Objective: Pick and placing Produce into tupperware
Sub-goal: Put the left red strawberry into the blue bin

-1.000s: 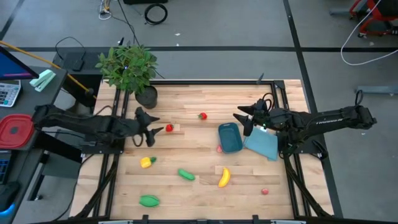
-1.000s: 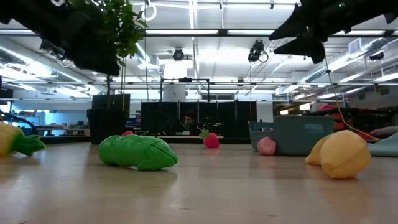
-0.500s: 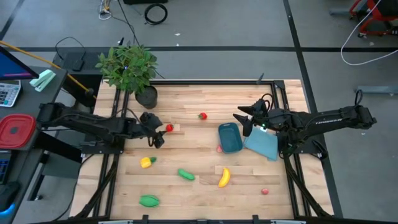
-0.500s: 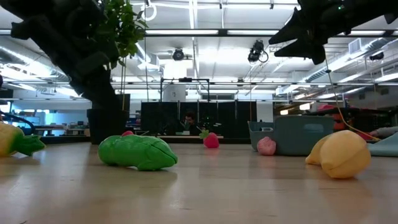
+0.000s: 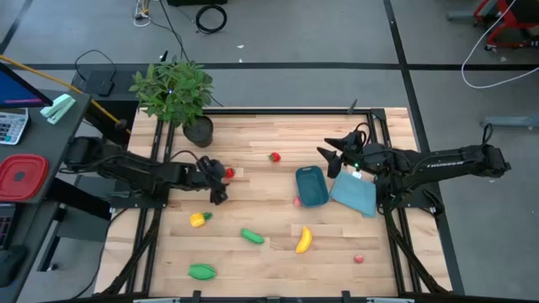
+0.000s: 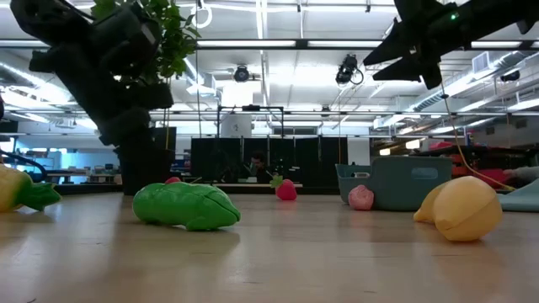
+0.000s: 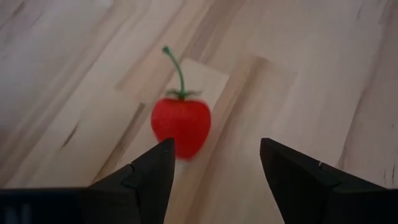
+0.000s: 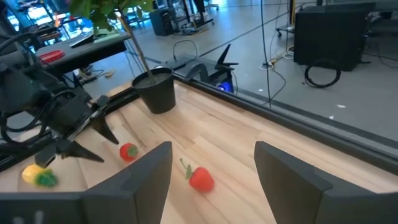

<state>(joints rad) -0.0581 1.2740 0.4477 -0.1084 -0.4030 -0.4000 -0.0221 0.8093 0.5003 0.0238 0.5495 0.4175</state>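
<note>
Red strawberry (image 7: pixel 180 126): on wood counter (image 5: pixel 261 194), nr left edge, just ahead of left pincer (image 7: pixel 214 177)
L pincer: wide, empty, low over counter
R pincer (image 5: pixel 330 160): wide, empty, above tupperware (image 5: pixel 311 185) nr right edge

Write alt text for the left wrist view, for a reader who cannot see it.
A small red toy fruit with a green stem lies on the pale wooden table, just ahead of the left gripper. The gripper's two dark fingers are spread open on either side, not touching the fruit.
</note>
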